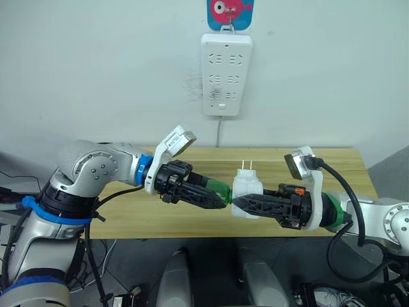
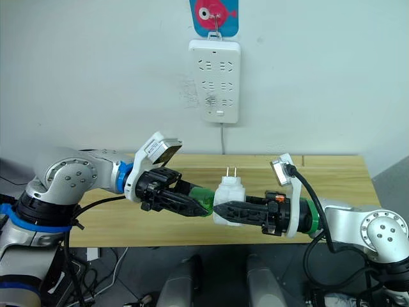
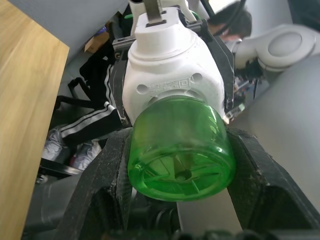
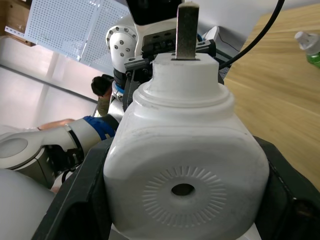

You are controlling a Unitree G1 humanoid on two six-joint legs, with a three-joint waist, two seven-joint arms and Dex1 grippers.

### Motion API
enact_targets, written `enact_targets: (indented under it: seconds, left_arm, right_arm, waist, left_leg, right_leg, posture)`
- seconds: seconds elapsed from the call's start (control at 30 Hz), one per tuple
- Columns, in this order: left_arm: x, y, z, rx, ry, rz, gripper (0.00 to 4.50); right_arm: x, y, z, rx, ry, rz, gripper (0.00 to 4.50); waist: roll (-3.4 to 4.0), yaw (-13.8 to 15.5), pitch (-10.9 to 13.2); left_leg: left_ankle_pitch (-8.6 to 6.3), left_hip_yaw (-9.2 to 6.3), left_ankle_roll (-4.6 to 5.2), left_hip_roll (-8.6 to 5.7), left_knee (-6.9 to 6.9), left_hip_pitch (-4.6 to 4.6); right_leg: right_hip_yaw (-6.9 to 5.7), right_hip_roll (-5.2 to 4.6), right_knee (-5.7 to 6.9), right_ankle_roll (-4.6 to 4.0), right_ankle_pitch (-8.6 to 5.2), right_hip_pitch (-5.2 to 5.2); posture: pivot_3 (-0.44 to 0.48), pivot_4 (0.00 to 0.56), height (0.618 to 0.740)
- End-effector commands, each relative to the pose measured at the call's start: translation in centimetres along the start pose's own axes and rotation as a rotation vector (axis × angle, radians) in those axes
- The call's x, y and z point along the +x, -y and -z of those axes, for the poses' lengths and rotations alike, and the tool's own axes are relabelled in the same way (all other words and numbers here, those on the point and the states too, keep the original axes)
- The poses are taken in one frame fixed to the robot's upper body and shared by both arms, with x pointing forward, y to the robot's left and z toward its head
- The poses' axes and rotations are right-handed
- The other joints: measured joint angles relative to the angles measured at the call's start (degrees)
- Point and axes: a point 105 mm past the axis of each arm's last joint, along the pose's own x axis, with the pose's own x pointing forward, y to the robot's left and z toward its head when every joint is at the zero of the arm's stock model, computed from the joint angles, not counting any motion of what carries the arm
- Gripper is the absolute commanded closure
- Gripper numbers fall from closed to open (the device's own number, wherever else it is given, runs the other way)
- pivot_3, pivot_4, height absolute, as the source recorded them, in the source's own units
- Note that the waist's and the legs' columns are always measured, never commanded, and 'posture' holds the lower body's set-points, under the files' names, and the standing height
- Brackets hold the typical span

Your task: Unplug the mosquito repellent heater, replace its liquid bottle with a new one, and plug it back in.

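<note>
Up front, in the left eye view, the left gripper [image 1: 220, 197] is reaching in from the left and clamping the green bottle [image 1: 219, 190], while the right gripper [image 1: 238, 203] is coming from the right and pinching the white heater [image 1: 246, 190] between its fingers. Bottle and heater are meeting end to end in the air, in front of the table [image 1: 192, 224], with the heater's two prongs [image 1: 246, 166] pointing up. On the wall behind, a power strip [image 1: 226, 73] is hanging below a pink fish hook [image 1: 229, 13], its cord running down behind the table.

Next, the right eye view is showing the same scene: the bottle [image 2: 200, 195] is sitting against the heater [image 2: 228, 195], both held between the two grippers above the table's near edge.

Then, in the left wrist view, the left fingers [image 3: 112, 170] are closing on either side of the bottle [image 3: 182, 150], whose ribbed base is facing the camera and whose far end is going into the heater [image 3: 172, 70].

Lastly, in the right wrist view, the right fingers [image 4: 90, 170] are gripping the heater [image 4: 185, 165] on both flanks; its round vented face is turned toward the camera and one prong [image 4: 187, 30] is standing up. Another bottle with a white cap [image 4: 311, 47] is standing on the table [image 4: 270, 90] near the frame's edge.
</note>
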Motion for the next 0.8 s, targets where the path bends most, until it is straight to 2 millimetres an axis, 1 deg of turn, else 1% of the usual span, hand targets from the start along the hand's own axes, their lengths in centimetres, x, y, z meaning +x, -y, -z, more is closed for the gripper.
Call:
enact_targets:
  seconds: [0.03,0.1,0.2,0.3,0.37,0.4,0.43,0.5,0.6,0.8]
  left_arm:
    - [-1.4,-0.9,-0.3,0.071,0.050,-0.129,2.26]
    - [-1.4,-0.7,0.5,0.163,0.022,-0.132,1.53]
    - [-1.4,-1.0,2.3,0.394,-0.021,-0.163,0.62]
    - [-1.5,-1.6,3.6,0.610,-0.055,-0.203,0.59]
    - [-1.4,-2.2,2.4,0.833,0.036,-0.274,0.59]
    - [-1.2,-2.1,1.9,0.953,0.075,-0.289,0.59]
    - [-1.2,-1.9,1.3,1.047,0.128,-0.304,0.59]
    - [-1.1,-1.4,0.8,1.183,0.187,-0.310,0.59]
    - [-0.8,-0.9,0.8,1.268,0.214,-0.286,0.59]
    - [0.5,-0.6,0.9,1.309,0.222,-0.211,0.59]
  right_arm:
    - [-0.8,-0.6,-0.8,-0.026,0.030,-0.002,1.48]
    - [-0.8,-0.6,-0.8,-0.025,0.032,-0.001,1.48]
    - [-0.9,-0.5,-0.9,-0.023,0.037,0.003,1.48]
    - [-1.0,-0.5,-0.9,-0.023,0.038,0.005,1.48]
    - [-1.0,-0.5,-0.9,-0.024,0.039,0.006,1.48]
    - [-1.0,-0.5,-0.9,-0.023,0.039,0.006,1.48]
    - [-1.0,-0.5,-0.9,-0.023,0.039,0.006,1.48]
    - [-1.0,-0.5,-0.8,-0.023,0.038,0.006,1.48]
    - [-1.0,-0.5,-0.8,-0.023,0.036,0.006,1.48]
    - [-0.9,-0.5,-0.9,-0.024,0.037,0.003,1.48]
  waist:
    - [0.00,0.0,0.0]
    - [0.00,0.0,0.0]
    - [0.02,-0.1,0.0]
    - [0.02,0.4,0.0]
    - [0.03,0.8,0.0]
    - [0.03,1.1,0.0]
    - [0.02,1.5,0.0]
    - [-0.01,1.7,0.0]
    - [0.00,1.7,0.0]
    - [0.00,1.6,0.0]
  left_leg:
    - [0.00,0.00,0.00,0.00,0.00,0.00]
    - [0.00,0.01,0.00,0.00,0.01,0.01]
    - [0.00,0.05,-0.01,0.00,-0.03,0.09]
    - [0.00,0.10,-0.01,0.05,-0.03,0.08]
    - [0.00,0.19,-0.01,0.05,-0.02,0.08]
    - [0.00,0.23,0.00,0.07,-0.01,0.08]
    - [0.01,0.27,0.00,0.05,0.02,0.06]
    - [0.01,0.37,0.02,0.03,0.09,-0.02]
    - [0.01,0.42,0.03,0.00,0.08,-0.01]
    - [0.01,0.35,0.02,0.00,0.04,-0.01]
  right_leg:
    - [0.02,0.00,0.00,0.00,0.00,0.00]
    - [0.06,-0.02,0.00,-0.01,0.00,0.00]
    - [0.25,-0.05,-0.01,-0.01,0.00,0.00]
    - [0.23,-0.12,-0.04,-0.03,0.00,-0.01]
    - [0.25,-0.16,-0.04,-0.03,0.00,0.01]
    - [0.23,-0.25,-0.06,-0.03,0.00,0.04]
    - [0.24,-0.31,-0.07,-0.03,0.00,0.05]
    - [0.31,-0.33,-0.14,0.03,0.10,0.05]
    - [0.37,-0.27,-0.13,-0.07,0.17,0.02]
    - [0.28,-0.12,-0.11,-0.04,0.15,0.01]
  posture:
    - [-0.076,0.303,0.740]
    - [-0.077,0.302,0.740]
    - [-0.078,0.303,0.740]
    - [-0.078,0.304,0.740]
    - [-0.078,0.303,0.740]
    - [-0.077,0.303,0.740]
    - [-0.077,0.304,0.740]
    - [-0.077,0.304,0.740]
    - [-0.077,0.305,0.740]
    - [-0.079,0.306,0.740]
